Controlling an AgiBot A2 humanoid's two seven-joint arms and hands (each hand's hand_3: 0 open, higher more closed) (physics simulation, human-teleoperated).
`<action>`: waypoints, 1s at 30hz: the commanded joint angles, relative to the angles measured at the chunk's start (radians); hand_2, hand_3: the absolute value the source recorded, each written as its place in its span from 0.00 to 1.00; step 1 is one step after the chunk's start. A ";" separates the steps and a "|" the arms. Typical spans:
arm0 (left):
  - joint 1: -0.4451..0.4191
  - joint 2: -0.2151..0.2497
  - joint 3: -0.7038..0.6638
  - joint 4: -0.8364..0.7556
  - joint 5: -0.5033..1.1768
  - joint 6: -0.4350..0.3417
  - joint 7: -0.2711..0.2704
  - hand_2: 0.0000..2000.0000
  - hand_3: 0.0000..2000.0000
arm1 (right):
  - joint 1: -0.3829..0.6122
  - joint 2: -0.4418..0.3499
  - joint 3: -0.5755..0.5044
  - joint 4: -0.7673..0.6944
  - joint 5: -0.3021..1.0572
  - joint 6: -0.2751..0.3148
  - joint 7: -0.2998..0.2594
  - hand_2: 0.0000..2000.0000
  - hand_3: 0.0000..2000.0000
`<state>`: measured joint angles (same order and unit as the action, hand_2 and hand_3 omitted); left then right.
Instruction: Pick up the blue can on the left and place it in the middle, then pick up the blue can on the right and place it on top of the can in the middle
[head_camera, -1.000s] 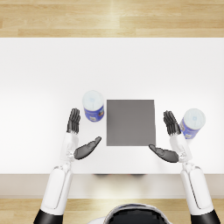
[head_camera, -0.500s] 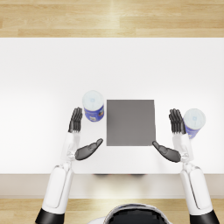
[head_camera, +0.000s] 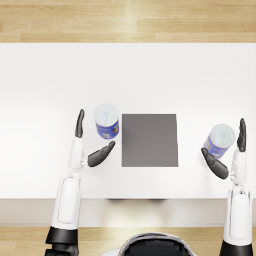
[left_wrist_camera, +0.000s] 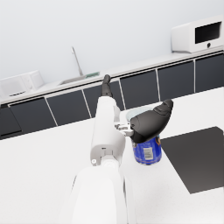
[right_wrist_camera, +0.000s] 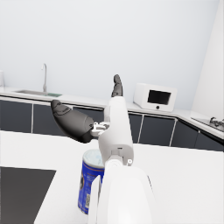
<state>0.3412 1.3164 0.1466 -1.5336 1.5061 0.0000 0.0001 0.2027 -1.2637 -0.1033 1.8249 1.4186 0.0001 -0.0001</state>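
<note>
The left blue can (head_camera: 106, 120) stands upright on the white surface (head_camera: 45, 85), just beside the left hand (head_camera: 87, 145), whose fingers (head_camera: 79, 123) are spread and hold nothing. The right blue can (head_camera: 219, 140) stands between the spread fingers (head_camera: 242, 135) and thumb of the right hand (head_camera: 231, 152); contact cannot be told. A dark mat (head_camera: 149, 140) lies between the cans.

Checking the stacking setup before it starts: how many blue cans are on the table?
2. One blue can stands left of the dark mat, beside the left robot hand. The other can stands right of the mat, by the right robot hand. None looks hidden.
</note>
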 joint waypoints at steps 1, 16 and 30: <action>0.056 0.020 0.015 0.123 0.002 0.000 0.000 0.00 0.00 | 0.000 -0.001 -0.043 -0.040 0.002 0.000 0.000 0.00 0.00; 0.138 0.076 0.051 0.368 0.008 0.000 0.000 0.00 0.00 | -0.009 -0.026 -0.025 -0.281 0.005 0.000 0.000 0.00 0.00; 0.231 0.129 0.053 0.568 0.008 0.000 0.000 0.00 0.00 | 0.060 -0.052 0.023 -0.520 0.005 0.000 0.000 0.00 0.00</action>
<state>0.5324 1.4362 0.2072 -0.9915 1.5137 0.0000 0.0000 0.2351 -1.3169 -0.0834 1.3385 1.4240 0.0000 0.0000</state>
